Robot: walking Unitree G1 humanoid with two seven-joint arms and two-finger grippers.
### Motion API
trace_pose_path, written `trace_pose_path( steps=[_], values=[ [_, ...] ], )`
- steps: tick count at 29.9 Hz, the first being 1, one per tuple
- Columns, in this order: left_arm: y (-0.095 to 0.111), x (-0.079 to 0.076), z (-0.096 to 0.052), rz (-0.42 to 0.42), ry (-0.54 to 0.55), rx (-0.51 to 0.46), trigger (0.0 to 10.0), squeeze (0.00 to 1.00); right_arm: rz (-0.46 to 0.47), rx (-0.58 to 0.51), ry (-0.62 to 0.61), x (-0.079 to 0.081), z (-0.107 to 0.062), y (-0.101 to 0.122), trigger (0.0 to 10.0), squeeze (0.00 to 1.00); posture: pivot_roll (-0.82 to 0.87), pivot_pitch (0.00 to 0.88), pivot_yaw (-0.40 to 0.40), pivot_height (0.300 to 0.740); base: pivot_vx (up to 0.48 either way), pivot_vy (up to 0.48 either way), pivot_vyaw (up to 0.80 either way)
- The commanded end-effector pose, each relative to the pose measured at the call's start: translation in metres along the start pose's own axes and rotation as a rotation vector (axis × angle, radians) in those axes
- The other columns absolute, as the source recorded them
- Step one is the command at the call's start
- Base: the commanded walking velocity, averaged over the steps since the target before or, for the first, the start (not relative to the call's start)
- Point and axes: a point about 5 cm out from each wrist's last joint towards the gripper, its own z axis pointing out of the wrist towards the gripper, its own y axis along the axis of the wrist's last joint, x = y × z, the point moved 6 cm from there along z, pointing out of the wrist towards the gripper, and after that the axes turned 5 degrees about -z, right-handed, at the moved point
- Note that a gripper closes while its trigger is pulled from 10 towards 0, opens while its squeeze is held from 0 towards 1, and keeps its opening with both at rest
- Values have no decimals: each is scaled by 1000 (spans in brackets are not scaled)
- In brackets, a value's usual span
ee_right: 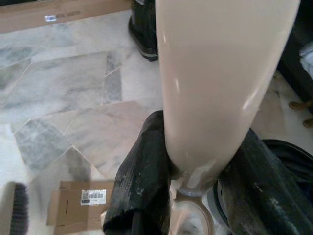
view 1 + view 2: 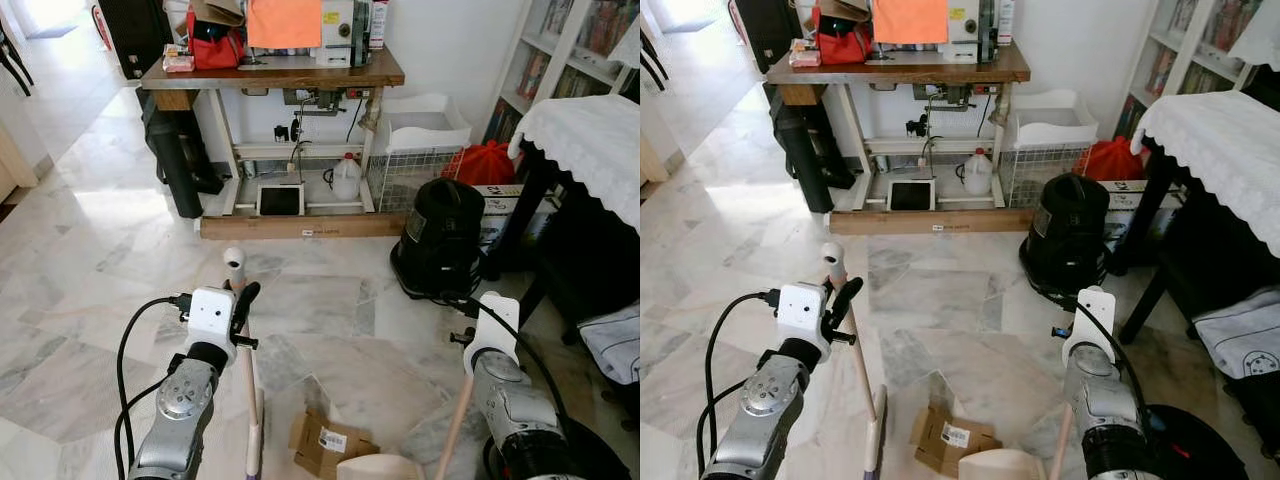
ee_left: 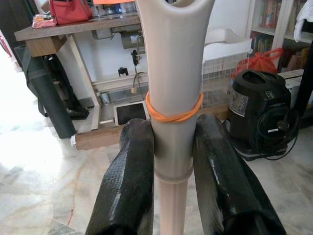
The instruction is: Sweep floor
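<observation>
standing over a grey-veined marble floor (image 2: 330, 300), the left gripper (image 3: 173, 161) has its black fingers clamped on the cream plastic broom handle (image 3: 173, 73), just under an orange rubber band (image 3: 173, 115). the right gripper (image 1: 193, 188) squeezes the beige dustpan handle (image 1: 215, 73). a flattened brown cardboard box (image 2: 325, 442) lies between the handles, near the beige dustpan (image 2: 378, 467).

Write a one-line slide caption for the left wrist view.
Left gripper clamps a beige broom handle banded with an orange rubber band, facing a black vacuum cleaner.
</observation>
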Motion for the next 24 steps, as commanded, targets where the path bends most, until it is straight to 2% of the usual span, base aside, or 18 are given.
trace_pose_path(
  steps=[1, 6, 13, 24],
  values=[
    [7, -1, 4, -4, -13, -24, 10000, 0, -52, 7, 35, 5, -2, -1, 10000, 0, 73, 0, -15, 740, 0, 0, 0],
    [6, -2, 4, -7, -15, -22, 10000, 0, -113, -4, 95, 14, -7, 0, 10000, 0, 71, 0, -15, 740, 0, 0, 0],
    [7, -4, 4, -12, -20, -23, 10000, 0, -111, 1, 65, 8, -10, -2, 10000, 0, 69, 0, -11, 740, 0, 0, 0],
    [13, 0, 5, -8, 3, -51, 10000, 0, 6, -133, -121, -15, -10, 25, 10000, 0, 80, 0, -12, 740, 0, 0, 0]
  ],
)
